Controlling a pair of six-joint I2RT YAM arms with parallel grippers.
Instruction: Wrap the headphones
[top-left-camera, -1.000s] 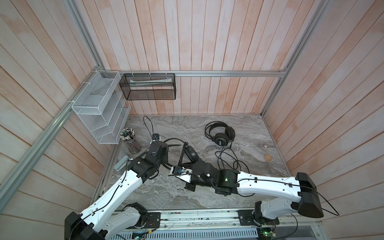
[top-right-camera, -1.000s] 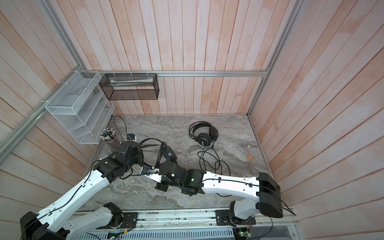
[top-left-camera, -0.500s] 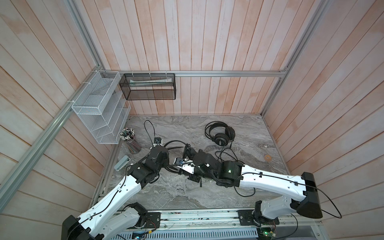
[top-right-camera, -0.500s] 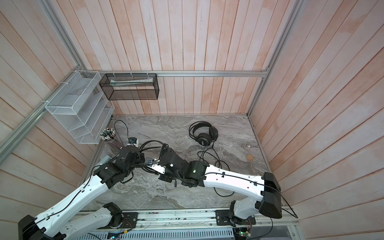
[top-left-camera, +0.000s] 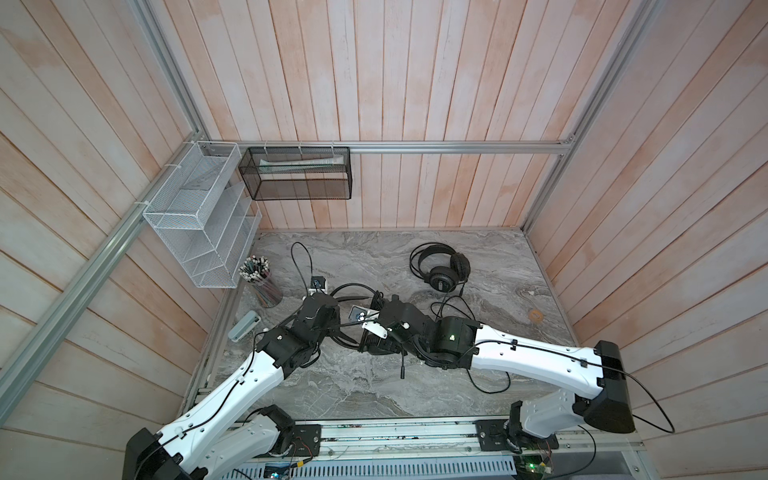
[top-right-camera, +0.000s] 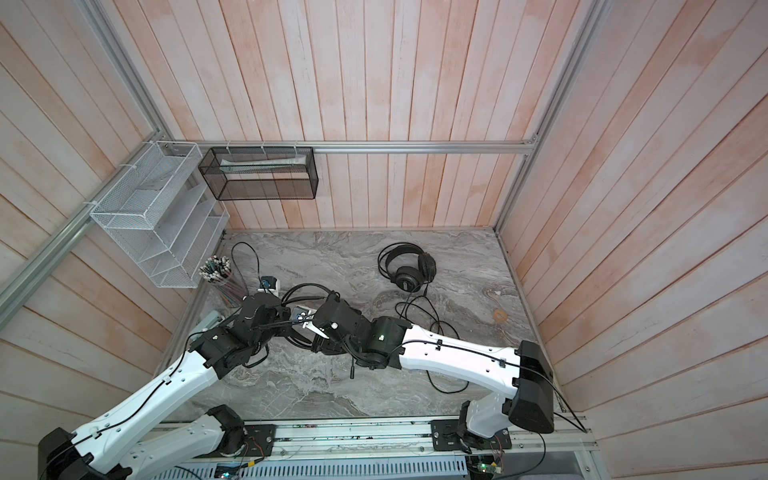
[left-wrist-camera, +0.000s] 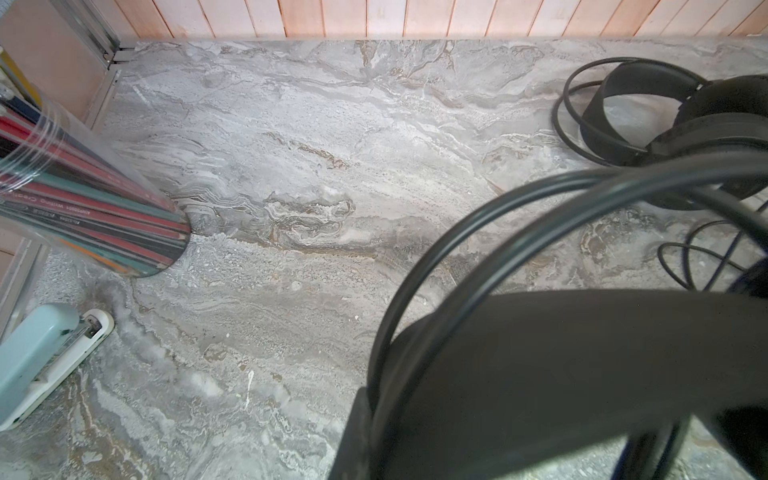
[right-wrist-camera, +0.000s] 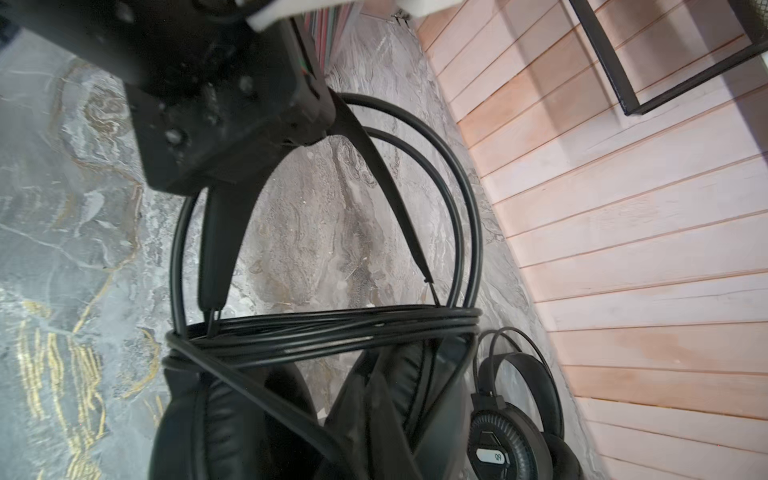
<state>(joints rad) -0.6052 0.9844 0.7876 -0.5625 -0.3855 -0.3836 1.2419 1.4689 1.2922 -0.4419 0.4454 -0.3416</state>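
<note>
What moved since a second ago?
The right fingers pushed farther toward the back wall as that arm stretched out. They and the left fingers stayed shut; nothing was let go. The wrapped headset hardly shifted; the other headset, pencil cup and stapler stayed put.

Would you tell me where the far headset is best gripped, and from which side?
Grip its headband, coming down from above. The far headset lies on its side on the table, and the band seems to stand on edge as an open loop away from the cups, so jaws could straddle it; the cups look too bulky.
</note>
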